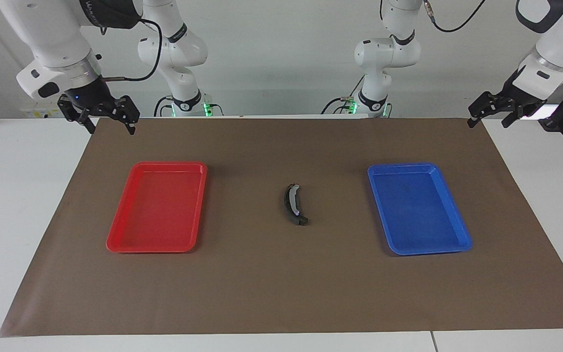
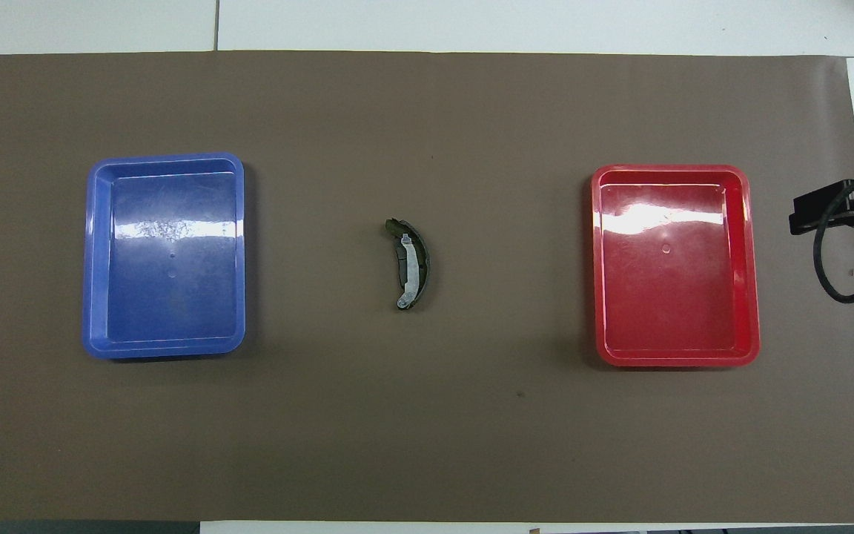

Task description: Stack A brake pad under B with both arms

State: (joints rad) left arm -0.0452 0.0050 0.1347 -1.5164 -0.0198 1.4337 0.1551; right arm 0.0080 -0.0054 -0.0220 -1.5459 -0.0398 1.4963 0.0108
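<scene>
B [image 1: 291,199], the curved crescent with a pale inner strip, lies at the middle of the brown mat between the two trays. It rests on the A brake pad [image 1: 301,221], whose dark end sticks out at the crescent's end farther from the robots. In the overhead view B [image 2: 412,265] covers most of the pad [image 2: 395,228]. My right gripper [image 1: 111,128] is open and empty, up over the right arm's end of the mat, about midway between its corners. My left gripper [image 1: 489,121] is open and empty, up by the left arm's end of the mat, about midway between its corners.
An empty red tray [image 1: 115,242] sits toward the right arm's end of the mat and shows in the overhead view [image 2: 749,267]. An empty blue tray [image 1: 457,230] sits toward the left arm's end and shows in the overhead view [image 2: 92,252]. The brown mat [image 1: 281,293] covers the table.
</scene>
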